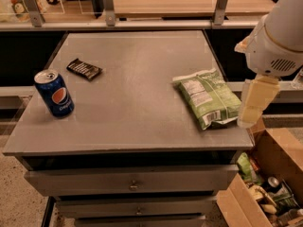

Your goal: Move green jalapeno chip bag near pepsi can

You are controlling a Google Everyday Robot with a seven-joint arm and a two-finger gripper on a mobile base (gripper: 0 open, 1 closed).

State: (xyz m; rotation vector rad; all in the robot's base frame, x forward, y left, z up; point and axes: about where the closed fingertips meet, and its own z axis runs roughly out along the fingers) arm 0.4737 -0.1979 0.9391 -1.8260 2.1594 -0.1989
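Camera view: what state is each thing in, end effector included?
pepsi can: upright on the table, left front.
green jalapeno chip bag: lying flat, label up, right side.
candy-bar wrapper: lying flat behind the can.
top drawer: shut.
cardboard box: open, holding clutter.
end effector: at the table's right edge, beside the bag.

One can (54,93), one bag (208,97), probably one wrapper (84,69).

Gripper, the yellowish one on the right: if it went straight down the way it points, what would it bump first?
Probably the right edge of the green jalapeno chip bag, or the table right beside it. The gripper hangs at the table's right edge, pointing down; depth is hard to judge.
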